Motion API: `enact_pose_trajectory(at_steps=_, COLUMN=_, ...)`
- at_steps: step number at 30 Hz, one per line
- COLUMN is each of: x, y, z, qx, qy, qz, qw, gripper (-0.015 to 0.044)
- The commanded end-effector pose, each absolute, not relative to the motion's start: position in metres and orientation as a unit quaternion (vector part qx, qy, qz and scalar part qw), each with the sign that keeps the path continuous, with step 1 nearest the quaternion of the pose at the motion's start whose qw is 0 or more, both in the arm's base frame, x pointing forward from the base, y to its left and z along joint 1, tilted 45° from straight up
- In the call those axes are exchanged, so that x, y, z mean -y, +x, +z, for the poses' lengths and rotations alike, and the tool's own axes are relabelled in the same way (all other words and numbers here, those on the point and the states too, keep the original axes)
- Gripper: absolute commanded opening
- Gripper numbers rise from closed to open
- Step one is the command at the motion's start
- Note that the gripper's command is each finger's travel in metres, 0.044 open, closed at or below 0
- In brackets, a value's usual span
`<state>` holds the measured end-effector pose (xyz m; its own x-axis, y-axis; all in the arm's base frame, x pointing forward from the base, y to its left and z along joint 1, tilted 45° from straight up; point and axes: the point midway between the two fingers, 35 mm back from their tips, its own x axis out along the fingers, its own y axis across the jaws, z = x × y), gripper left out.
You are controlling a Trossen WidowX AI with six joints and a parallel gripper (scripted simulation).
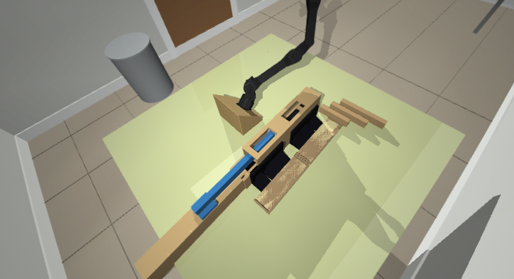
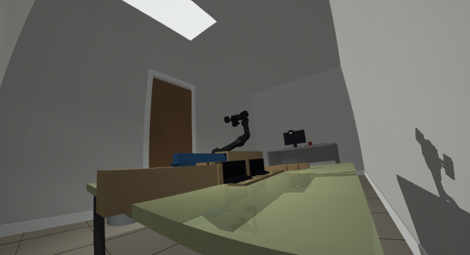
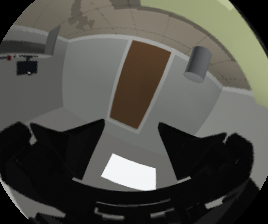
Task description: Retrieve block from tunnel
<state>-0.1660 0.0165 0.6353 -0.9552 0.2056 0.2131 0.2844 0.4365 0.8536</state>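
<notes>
The gripper's [image 3: 132, 122] fingers stood wide apart. Best, I judged, to align squarely with the blue handle [image 1: 205, 205] [image 2: 184, 157], lower left overhead, and pull straight.

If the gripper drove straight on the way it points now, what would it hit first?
Probably the wall around the top of the brown door. Nothing nearer shows between the open fingers of the gripper, though depth and exact aim are hard to judge.
</notes>
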Motion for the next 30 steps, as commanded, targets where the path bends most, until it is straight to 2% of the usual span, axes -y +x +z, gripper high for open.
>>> enact_pose_trajectory(at_steps=1, x=-0.016, y=-0.166, z=0.635, qx=0.847, qy=-0.145, qz=-0.511, qw=0.039, gripper=0.0426)
enact_pose_trajectory(at_steps=2, x=-0.016, y=-0.167, z=0.635, qx=0.846, qy=-0.143, qz=-0.512, qw=0.039, gripper=0.044)
enact_pose_trajectory(at_steps=10, x=0.042, y=-0.193, z=0.611, qx=0.791, qy=-0.026, qz=-0.608, qw=0.062, gripper=0.044)
enact_pose_trajectory(at_steps=17, x=0.143, y=-0.205, z=0.555, qx=0.63, qy=0.156, qz=-0.748, qw=0.139, gripper=0.044)
enact_pose_trajectory(at_steps=23, x=0.223, y=-0.179, z=0.496, qx=0.449, qy=0.289, qz=-0.81, qw=0.243, gripper=0.044)
enact_pose_trajectory(at_steps=30, x=0.283, y=-0.12, z=0.434, qx=0.244, qy=0.386, qz=-0.808, qw=0.372, gripper=0.044)
